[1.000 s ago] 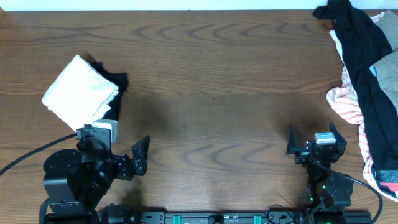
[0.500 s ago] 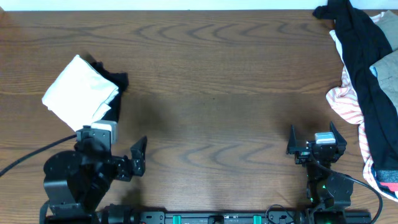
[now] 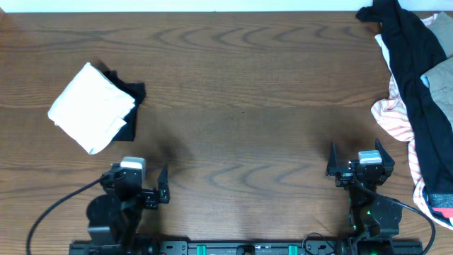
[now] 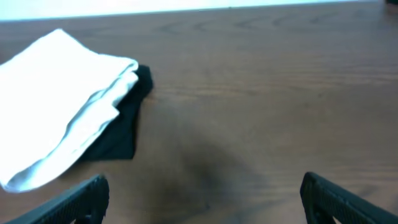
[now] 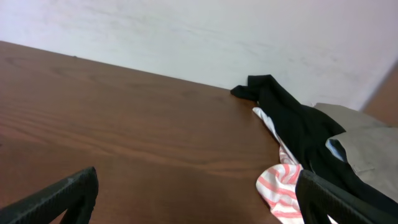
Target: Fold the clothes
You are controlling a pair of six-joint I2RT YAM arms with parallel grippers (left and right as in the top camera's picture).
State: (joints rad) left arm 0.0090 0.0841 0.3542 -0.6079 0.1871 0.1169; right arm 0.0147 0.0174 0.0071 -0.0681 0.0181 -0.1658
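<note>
A folded white shirt [image 3: 92, 106] lies on a folded black garment [image 3: 133, 99] at the table's left, also seen in the left wrist view as the white shirt [image 4: 62, 106] over the black garment [image 4: 127, 121]. My left gripper [image 3: 134, 181] sits near the front edge, below that stack, open and empty [image 4: 202, 186]. At the right edge lies a loose pile of clothes: a black garment [image 3: 414, 78], a red-striped one [image 3: 393, 117] and a beige one [image 3: 442, 81]. My right gripper [image 3: 357, 154] stands open and empty to the pile's left [image 5: 198, 186].
The brown wooden table [image 3: 241, 85] stretches between the stack and the pile. A white wall [image 5: 186, 31] rises behind the far edge. The arm bases and cables sit along the front edge.
My left arm has drawn back toward the front edge, away from the folded stack, still open. The right arm has not moved.
</note>
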